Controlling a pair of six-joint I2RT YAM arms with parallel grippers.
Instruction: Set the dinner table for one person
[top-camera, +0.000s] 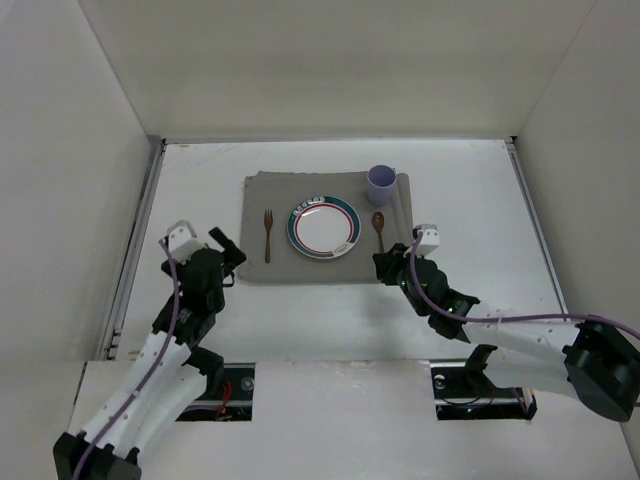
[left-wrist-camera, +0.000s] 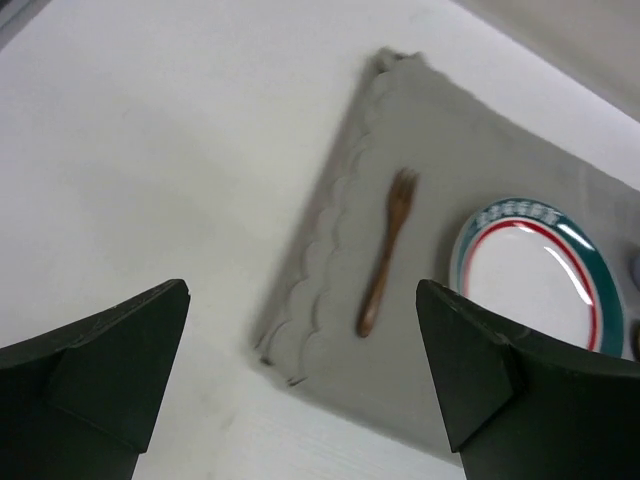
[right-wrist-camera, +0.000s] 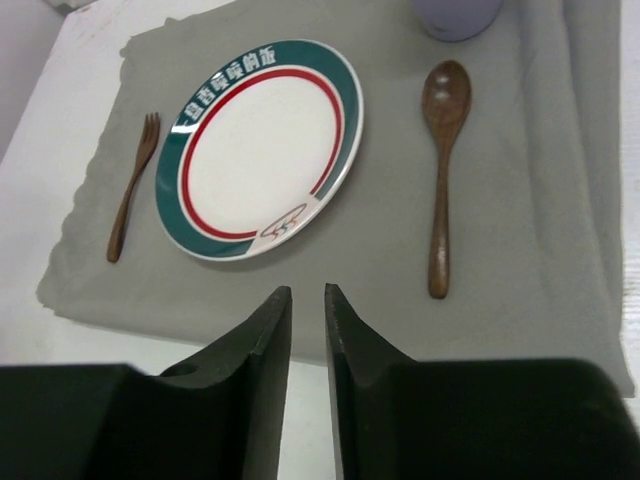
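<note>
Wooden spoon (right-wrist-camera: 440, 180) just ahead-right of the almost closed, empty right gripper (right-wrist-camera: 307, 292), handle end toward it. Wooden fork (left-wrist-camera: 385, 255) ahead of the wide-open, empty left gripper (left-wrist-camera: 302, 290), less near.

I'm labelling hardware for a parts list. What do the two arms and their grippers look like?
Both are white-shelled with black joints: left arm, right arm. A purple cable runs along each. A white camera block tops each wrist. Left gripper and right gripper have dark, wedge-shaped fingers.
</note>
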